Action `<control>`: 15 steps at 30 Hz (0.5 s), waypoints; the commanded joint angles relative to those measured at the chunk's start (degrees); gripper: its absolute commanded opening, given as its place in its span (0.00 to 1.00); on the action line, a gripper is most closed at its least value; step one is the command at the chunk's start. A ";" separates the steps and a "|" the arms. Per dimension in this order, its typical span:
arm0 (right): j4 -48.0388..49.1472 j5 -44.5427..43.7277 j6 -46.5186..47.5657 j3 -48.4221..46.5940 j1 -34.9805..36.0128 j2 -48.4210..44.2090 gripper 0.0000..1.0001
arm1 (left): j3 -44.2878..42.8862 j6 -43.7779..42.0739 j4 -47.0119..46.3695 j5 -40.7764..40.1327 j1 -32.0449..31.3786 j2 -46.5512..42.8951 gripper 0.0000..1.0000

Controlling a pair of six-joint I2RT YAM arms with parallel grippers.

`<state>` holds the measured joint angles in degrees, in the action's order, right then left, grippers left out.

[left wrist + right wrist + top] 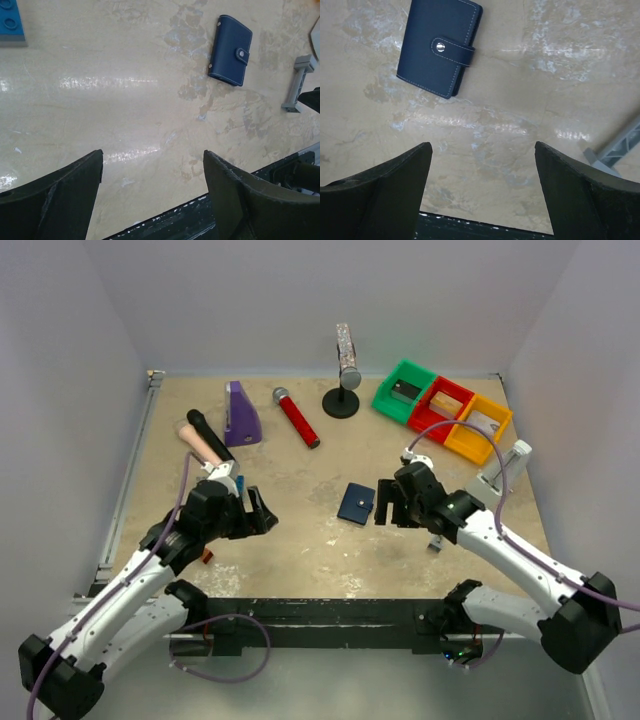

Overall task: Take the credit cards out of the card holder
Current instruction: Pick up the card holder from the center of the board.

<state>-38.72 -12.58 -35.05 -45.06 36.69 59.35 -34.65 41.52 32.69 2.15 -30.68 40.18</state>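
The left hand [262,515] hangs over the left part of the surface [310,560]. Its two fingers are spread wide, with nothing between them. The right hand [384,503] is spread wide too and holds nothing. Just beside its fingertips, toward the left hand, the card holder [356,503] lies flat near the middle of the surface, folded and snapped shut. The left hand is well apart from it.

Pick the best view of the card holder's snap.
Right wrist: the card holder sits large at top left, shut, snap sharp. Left wrist shows it smaller, upper right, snap visible. Top view: a tiny navy square, snap hardly visible.
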 commanded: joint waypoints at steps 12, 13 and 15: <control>17.53 21.36 -6.08 -6.62 -10.66 22.72 0.66 | 1.17 3.22 -14.58 4.26 -0.44 11.49 0.85; 17.71 21.89 -6.17 -7.23 -11.11 24.30 0.63 | 1.25 3.05 -14.84 4.44 -0.35 12.02 0.84; 18.41 22.51 -6.09 -8.29 -11.90 26.68 0.58 | 1.08 2.61 -15.98 5.40 -0.35 13.34 0.84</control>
<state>-25.02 4.84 -39.29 -49.63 26.28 82.65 -33.91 43.99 20.99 5.41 -30.89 51.59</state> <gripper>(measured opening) 0.620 0.846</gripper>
